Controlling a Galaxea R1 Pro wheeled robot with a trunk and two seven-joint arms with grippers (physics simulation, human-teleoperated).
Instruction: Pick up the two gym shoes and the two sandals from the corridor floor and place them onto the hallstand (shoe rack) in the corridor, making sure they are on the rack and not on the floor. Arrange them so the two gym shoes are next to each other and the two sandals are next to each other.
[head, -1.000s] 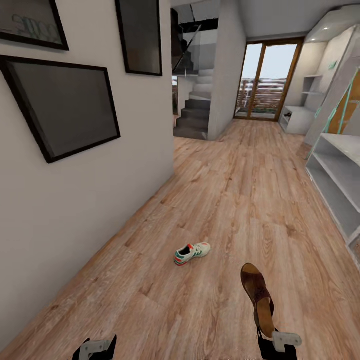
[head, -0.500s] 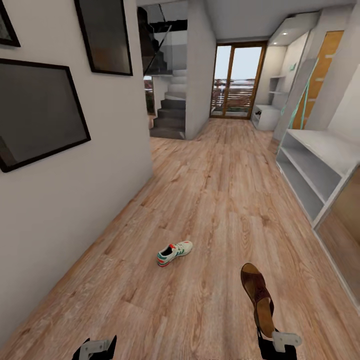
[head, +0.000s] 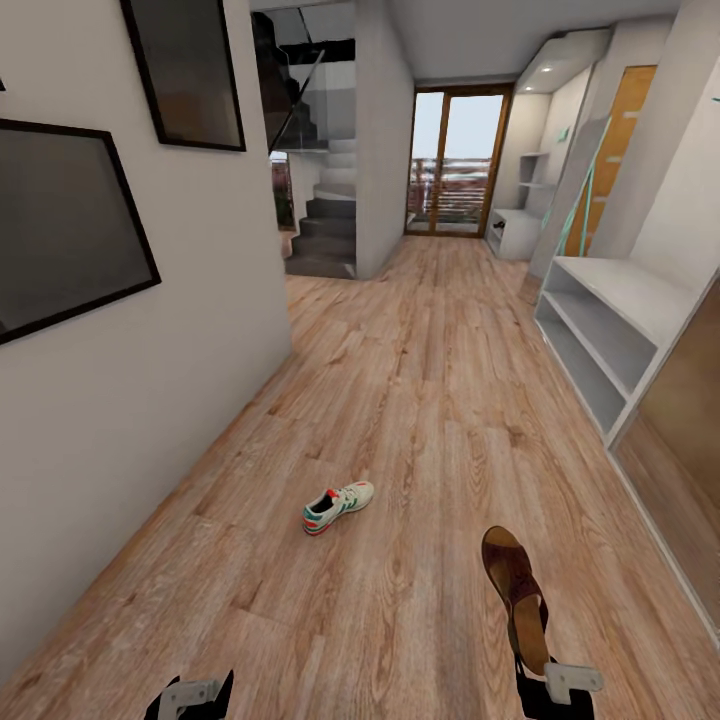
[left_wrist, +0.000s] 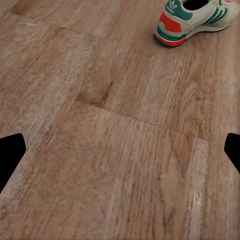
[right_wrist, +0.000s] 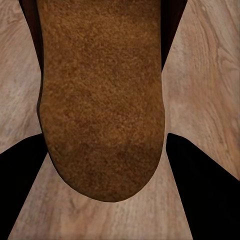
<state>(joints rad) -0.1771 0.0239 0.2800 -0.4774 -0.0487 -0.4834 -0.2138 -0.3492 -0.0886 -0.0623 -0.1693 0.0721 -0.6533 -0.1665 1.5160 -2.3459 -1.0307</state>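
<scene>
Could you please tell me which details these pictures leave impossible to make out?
- Sandal: heel hidden by the right pincer in the head view; right wrist view cuts off its toe.
- Gym shoe: left wrist view crops its top.
- Far white unit: contents too small to identify.

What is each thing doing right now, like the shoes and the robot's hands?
Sneaker: lying on the wood floor, nothing touching it.
Sandal: held up off the floor in the right hand.
Right hand: shut on the sandal.
Left hand: open, holding nothing.
Shoe rack: shelves bare where they show.
</scene>
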